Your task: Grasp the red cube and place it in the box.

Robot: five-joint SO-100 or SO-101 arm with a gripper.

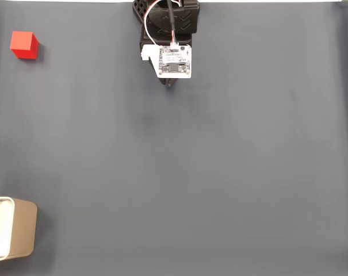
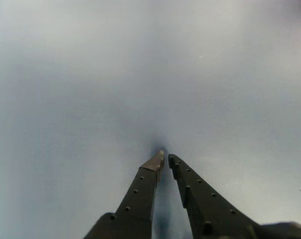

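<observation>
Grey mat (image 1: 220, 172), closed empty tool (image 2: 166, 158)

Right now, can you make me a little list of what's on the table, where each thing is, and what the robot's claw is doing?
red cube: far upper left in the fixed view, sitting alone on the mat
box: lower left edge in the fixed view, white inside, partly cut off
gripper: nearly closed, holding nothing, tips close to the mat
arm: top middle in the fixed view, away from cube and box
surface: plain grey mat
cube in box: not yet
</observation>
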